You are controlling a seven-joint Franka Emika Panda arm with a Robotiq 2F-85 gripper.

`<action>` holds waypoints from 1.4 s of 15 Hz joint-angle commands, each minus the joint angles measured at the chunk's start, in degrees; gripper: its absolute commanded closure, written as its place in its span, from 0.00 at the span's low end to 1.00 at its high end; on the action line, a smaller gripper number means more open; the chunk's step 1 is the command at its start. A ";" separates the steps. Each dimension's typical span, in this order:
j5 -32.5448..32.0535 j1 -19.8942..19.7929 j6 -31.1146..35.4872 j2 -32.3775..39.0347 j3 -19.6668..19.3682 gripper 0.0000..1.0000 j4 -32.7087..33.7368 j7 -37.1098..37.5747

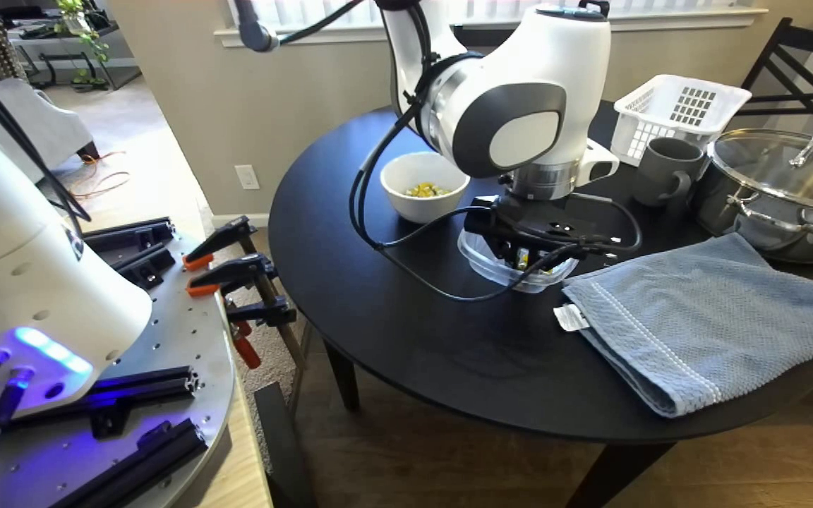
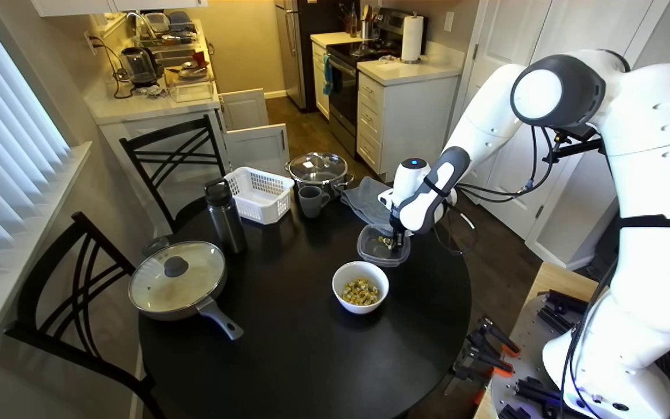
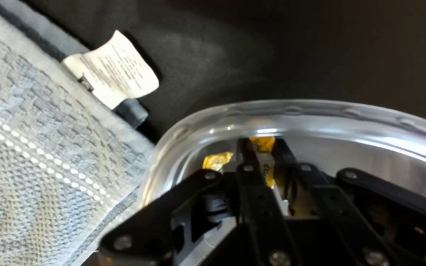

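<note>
Left of the pincer, in an exterior view, a white bowl is standing on the dark table, holding a heap of yellow wrapped candies. Around the pincer's tips a clear container is sitting. There the pincer is standing narrow, apparently gripping one yellow-and-white candy. The work is looking partway along: the grasp seems made, but that candy is seemingly sitting low inside the container, not lifted clear. Right of the pincer, a blue-gray towel is lying just beside the container, with a gray mug and a lidded pot standing beyond.

An exterior view alone is showing a lidded pan and a steel bottle, both well left of the pincer. Only the wrist view is clearly showing a loose candy lying just left of the pincer.
</note>
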 commanded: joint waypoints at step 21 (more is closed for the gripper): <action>20.70 -7.42 -7.13 -19.04 26.46 0.58 -14.98 -28.55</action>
